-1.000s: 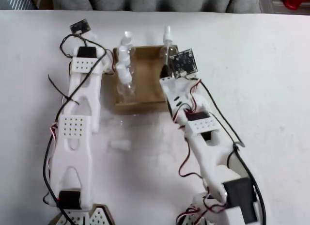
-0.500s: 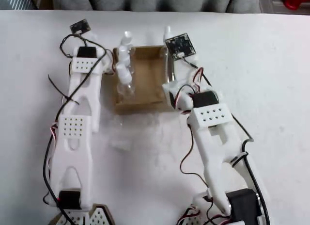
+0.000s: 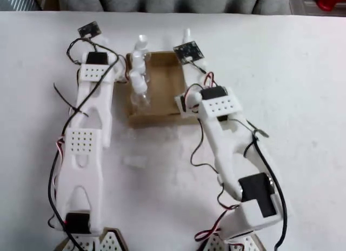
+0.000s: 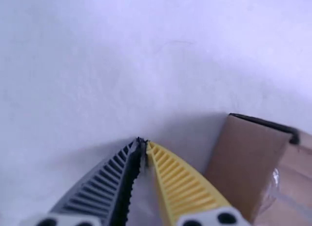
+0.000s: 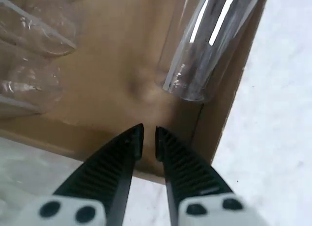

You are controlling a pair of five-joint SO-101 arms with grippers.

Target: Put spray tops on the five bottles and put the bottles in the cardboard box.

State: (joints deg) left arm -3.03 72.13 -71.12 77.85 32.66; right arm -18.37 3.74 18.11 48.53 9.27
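While I watch through the right wrist view, the right tool [image 5: 146, 133] hangs over the near wall of the cardboard box [image 5: 112, 75]. Its black tips are barely spread, with a thin slit between them. It pinches nothing and touches nothing that I can make out.

- Just past those tips a clear bottle [image 5: 209, 36] sits inside the box against the side wall. Its base faces the tool. I cannot tell whether it leans or lies flat.
- More clear bottles [image 5: 29, 46] crowd the opposite side of the box floor.

High view: the cardboard box [image 3: 162, 86] sits on the white desk [image 3: 286, 78] between the two arms. A row of bottles [image 3: 139, 78] with white spray tops lines the side of the box nearest the left arm [image 3: 89, 121]. One more bottle [image 3: 187, 43] stands out at the far corner on the right arm's side, spray top up. The right arm [image 3: 219, 107] is bent over the box's near right corner.

Left wrist view: the left tool [image 4: 142, 142] is pressed together, grey finger against yellow finger, tips meeting. It holds nothing. It sits low over the bare desk [image 4: 97, 50], just beside an outer corner of the box [image 4: 243, 158], and I cannot tell if it touches the cardboard.
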